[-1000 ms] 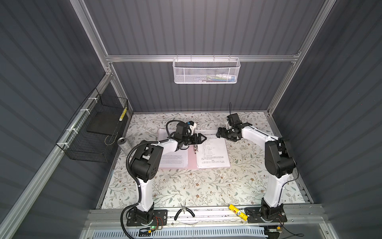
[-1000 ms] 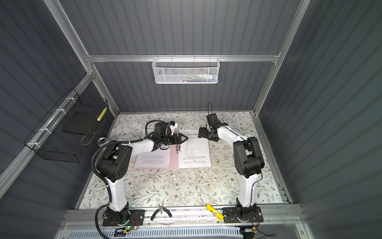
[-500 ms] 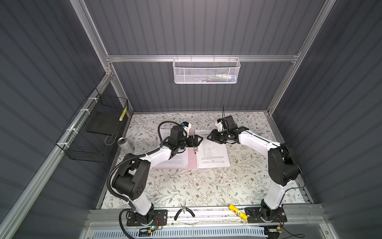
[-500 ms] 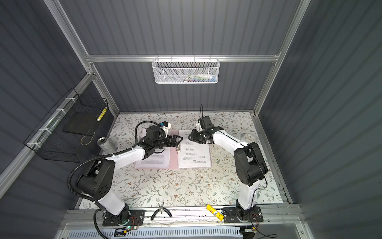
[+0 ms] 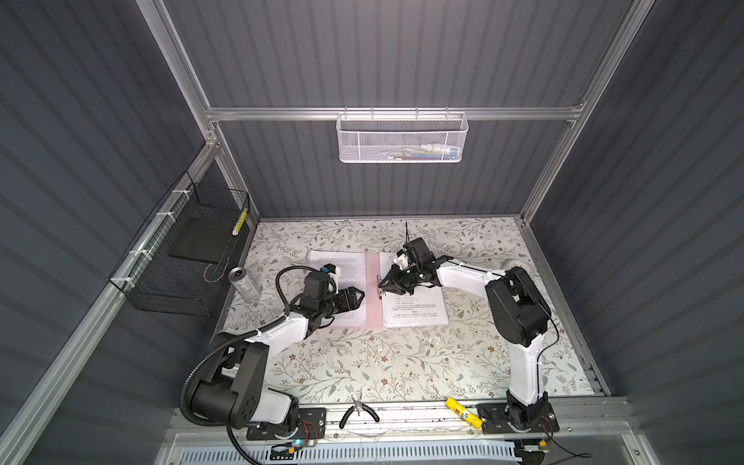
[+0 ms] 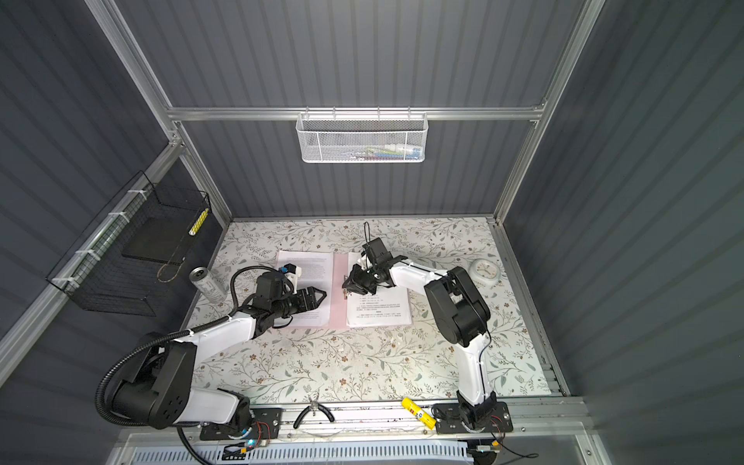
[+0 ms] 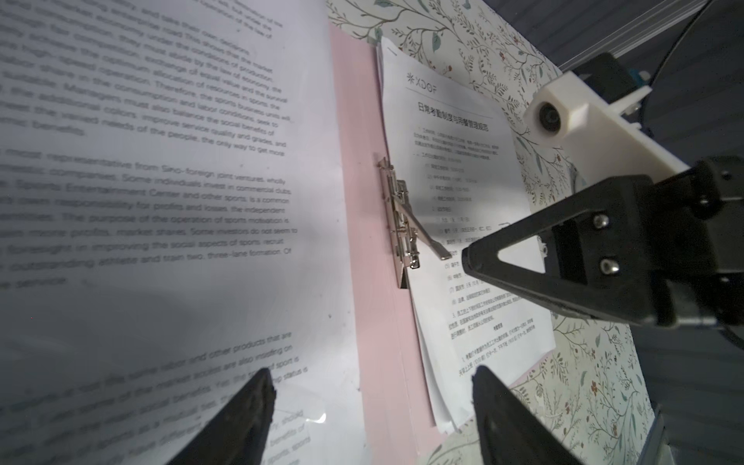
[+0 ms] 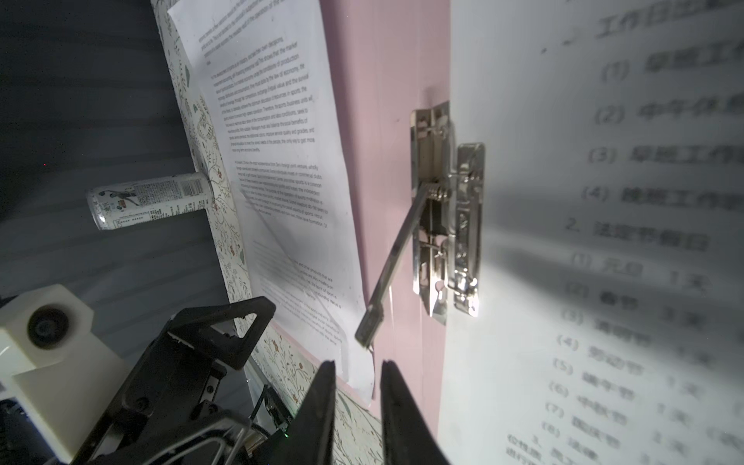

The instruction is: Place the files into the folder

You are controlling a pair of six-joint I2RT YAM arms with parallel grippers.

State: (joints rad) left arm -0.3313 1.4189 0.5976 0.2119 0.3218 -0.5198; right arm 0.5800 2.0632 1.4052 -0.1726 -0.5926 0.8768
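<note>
The pink folder (image 5: 372, 300) (image 6: 337, 290) lies open and flat on the table. The files rest on both halves: one text sheet (image 5: 346, 263) (image 7: 161, 201) on the left half, and a small stack with a bold heading (image 5: 414, 310) (image 7: 463, 161) on the right. A metal clip (image 7: 398, 217) (image 8: 447, 209) sits by the spine with its lever (image 8: 394, 257) raised. My left gripper (image 5: 361, 300) (image 7: 372, 376) hovers open over the left sheet's inner edge. My right gripper (image 5: 379, 285) (image 8: 357, 364) points at the lever's tip, its jaws a narrow gap apart with nothing between them.
A drink can (image 5: 245, 286) (image 8: 153, 201) stands left of the folder. A black wire basket (image 5: 189, 249) hangs on the left wall and a white mesh basket (image 5: 402, 137) on the back wall. A round clock (image 6: 486, 270) lies at the right. Pliers (image 5: 358, 414) and a yellow marker (image 5: 463, 410) lie on the front rail.
My right gripper moved left from the stack's far edge to the clip, its jaws narrowing from wide. My left gripper pulled back from the clip toward the front left.
</note>
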